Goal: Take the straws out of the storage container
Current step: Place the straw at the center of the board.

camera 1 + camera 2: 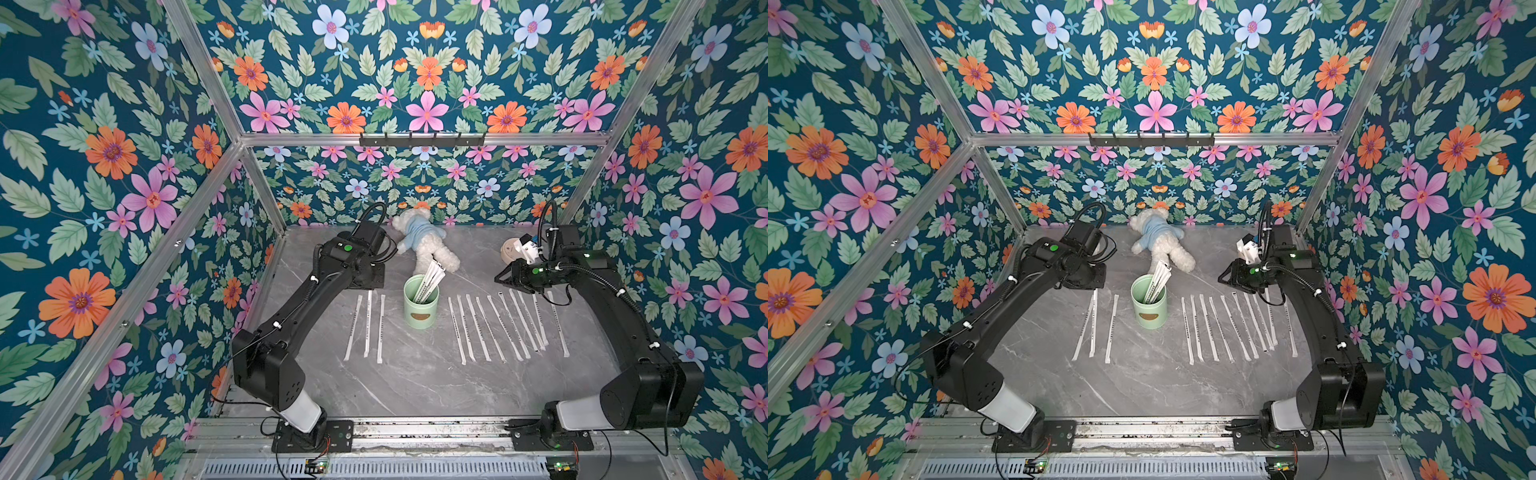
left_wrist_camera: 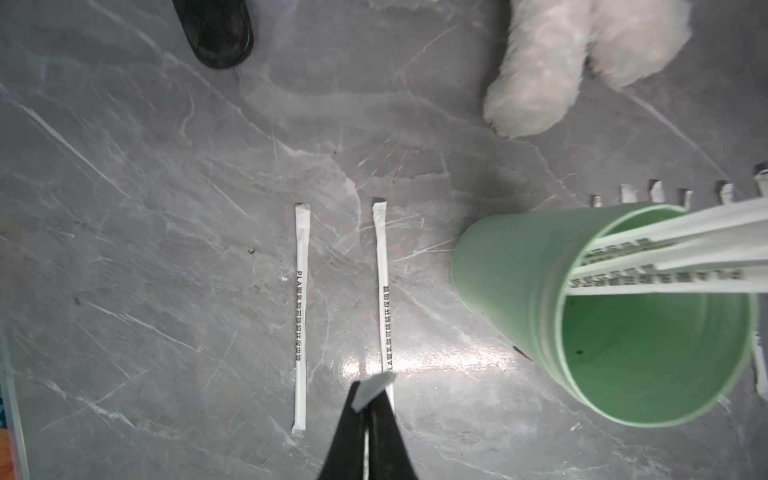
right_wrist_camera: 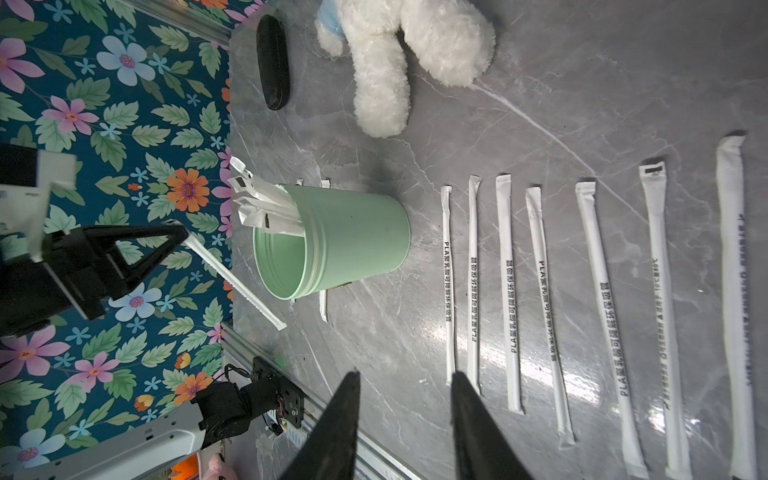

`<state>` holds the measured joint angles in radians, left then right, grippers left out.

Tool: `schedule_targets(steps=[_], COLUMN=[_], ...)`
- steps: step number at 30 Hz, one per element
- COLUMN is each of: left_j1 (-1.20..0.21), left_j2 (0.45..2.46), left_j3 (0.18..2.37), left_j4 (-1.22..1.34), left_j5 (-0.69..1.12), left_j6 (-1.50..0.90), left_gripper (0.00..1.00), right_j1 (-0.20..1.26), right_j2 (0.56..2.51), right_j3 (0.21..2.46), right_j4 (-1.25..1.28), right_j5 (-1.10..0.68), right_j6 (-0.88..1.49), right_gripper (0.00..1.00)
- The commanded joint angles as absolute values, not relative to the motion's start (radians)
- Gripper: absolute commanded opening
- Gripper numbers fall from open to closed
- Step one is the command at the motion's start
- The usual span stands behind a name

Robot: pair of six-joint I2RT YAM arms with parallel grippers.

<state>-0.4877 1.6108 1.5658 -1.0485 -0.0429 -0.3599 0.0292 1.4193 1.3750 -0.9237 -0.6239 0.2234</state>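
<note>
Near rows of straws [image 3: 509,291] lay flat left and right of the central storage container [image 1: 420,308], a few leaning inside; judged light, limp, best pinched near an end; left gripper [image 2: 372,395] clamped one, right gripper [image 3: 405,378] gaped empty.

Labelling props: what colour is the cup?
The cup is mint green; the right wrist view shows it best.

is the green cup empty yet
No, several straws lean inside the storage container, with their tops sticking out above its rim.
</note>
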Motion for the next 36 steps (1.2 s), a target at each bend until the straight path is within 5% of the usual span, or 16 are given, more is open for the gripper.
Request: schedule_targets(steps=[1, 19, 36], left_j1=[-0.454, -0.368, -0.357], left_j2=[1.642, 1.936, 2.017], left_j3=[1.537, 1.592, 1.592], left_j4=[-0.999, -0.983, -0.966], left_j5=[0.018, 0.112, 0.121], left_j6=[-0.343, -0.278, -0.276], left_gripper=[0.07, 0.07, 0.08], right_j1=[0.029, 0.107, 0.274], right_j2=[1.419, 1.324, 1.249], right_j3=[1.379, 1.361, 1.295], right_j4=[-0.938, -0.887, -0.864], right_j5=[-0.617, -0.529, -0.456], right_j6=[0.194, 0.12, 0.098], right_gripper=[0.38, 0.41, 0.45])
